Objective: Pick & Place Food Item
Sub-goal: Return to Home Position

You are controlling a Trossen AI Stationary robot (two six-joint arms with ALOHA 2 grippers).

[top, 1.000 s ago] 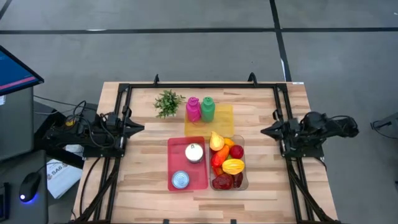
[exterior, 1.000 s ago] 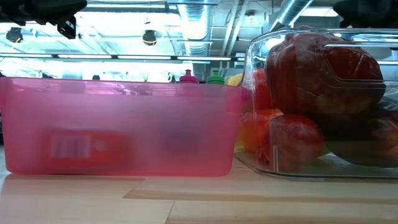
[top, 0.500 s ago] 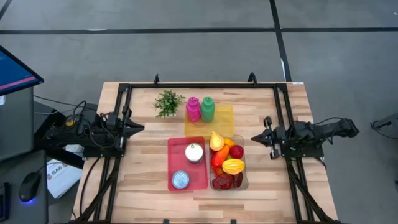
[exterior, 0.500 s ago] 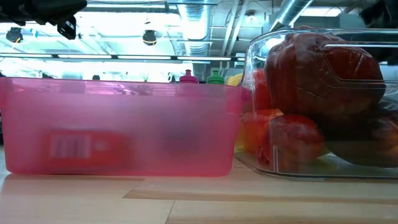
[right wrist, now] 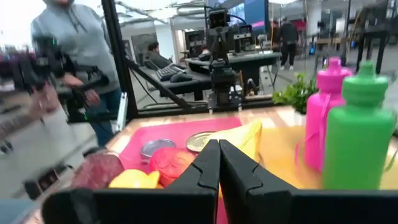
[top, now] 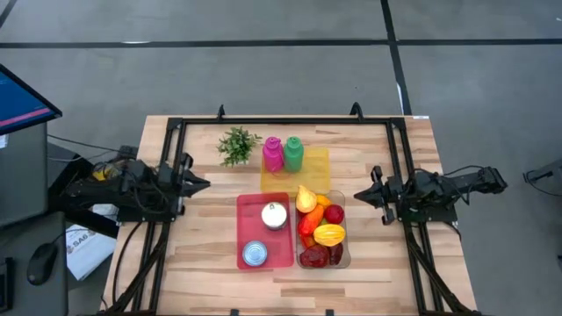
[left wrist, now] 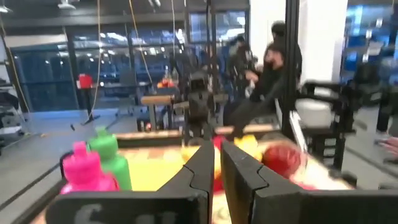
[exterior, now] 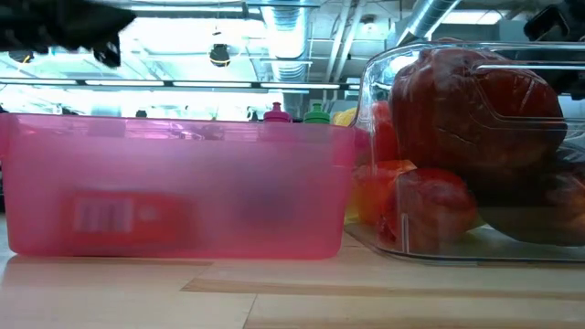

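Note:
Several food items, yellow (top: 329, 234), orange (top: 313, 218) and dark red (top: 314, 256), lie heaped in a clear bin (top: 345, 237) right of the table's middle; the low view shows the bin's wall (exterior: 384, 137) up close. My left gripper (top: 205, 183) is shut and hovers level over the table's left side, pointing at the middle; its wrist view shows the fingers (left wrist: 217, 152) together. My right gripper (top: 358, 194) is shut too and hovers level just right of the clear bin, its fingers (right wrist: 219, 146) pointing across the food.
A pink bin (top: 248, 230) beside the clear one holds two cans (top: 274, 215). Behind them a pink bottle (top: 272, 154) and a green bottle (top: 293, 154) stand on a yellow tray (top: 316, 175), with a small plant (top: 237, 145) to their left. People stand beyond the table (right wrist: 68, 56).
My right gripper has come down and reached toward the table's middle, stopping next to the clear bin, and has rolled a little. My left gripper has sunk slightly and edged toward the middle. Both stay shut. Nothing on the table has moved.

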